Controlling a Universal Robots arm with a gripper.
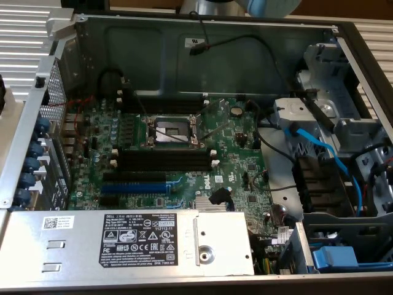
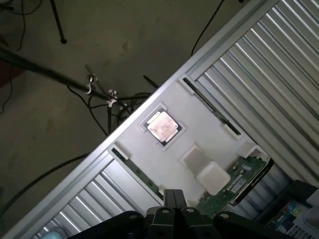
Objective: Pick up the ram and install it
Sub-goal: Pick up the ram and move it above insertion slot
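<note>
In the wrist view a white tray lies on a ribbed aluminium table. Two long, narrow dark sticks stand on edge in slots along its sides. I take them for the ram: one on the far side and one closer to my gripper. My gripper hangs above the tray's edge, shut, with nothing between its fingers. The exterior view shows the open computer case, with the black memory slots lying bare on the green motherboard.
A processor chip sits in the tray's middle, and a green board in a black frame lies in the tray's near end. Cables and a stand leg cross the floor beyond the table. In the case are a processor socket, a blue expansion slot, a power supply and blue cables.
</note>
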